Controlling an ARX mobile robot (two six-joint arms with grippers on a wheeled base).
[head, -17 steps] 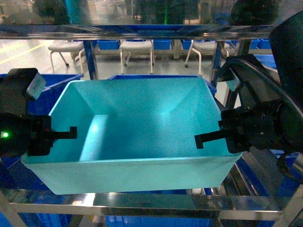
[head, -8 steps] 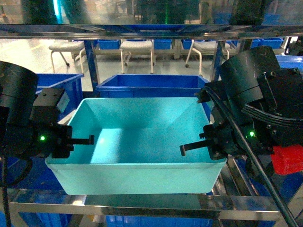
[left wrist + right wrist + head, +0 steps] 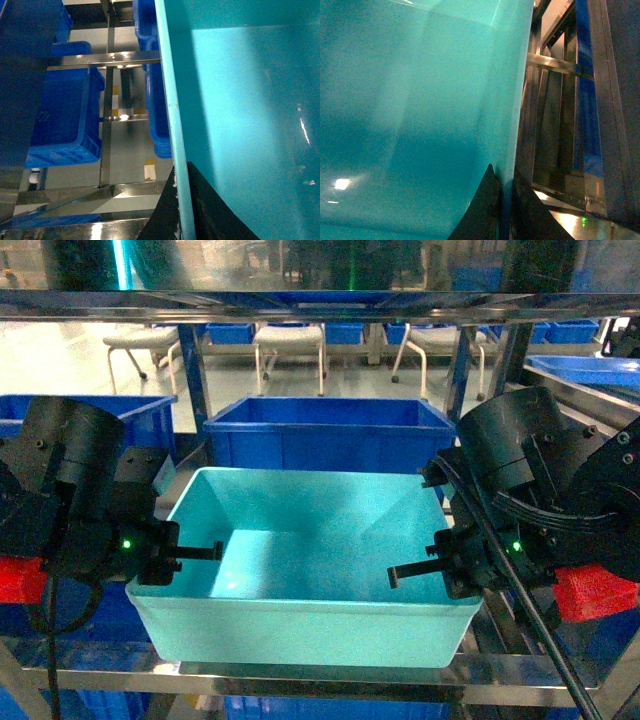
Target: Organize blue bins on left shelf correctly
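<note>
Markings: no brand, label or writing is legible on any item. Turquoise bin: one, rectangular, smooth plastic, tapered walls, thin rim, nothing inside; sits at the front of the rack tier, its base just behind the shiny front beam, directly before a royal-blue bin. Left gripper: black, pinched on the bin's left rim; the wrist view shows one finger outside the wall and one inside, pressed to the thin edge. Right gripper: black, pinched likewise on the right wall, dark fingers either side of the rim; how tightly they bear on it is hard to judge from so close. Both wrist housings: matte black, rounded, each with a small green light. Rack: silvery stainless steel, upright posts, reflective beams. More royal-blue bins on lower and side tiers. White chairs stand beyond the rack.
</note>
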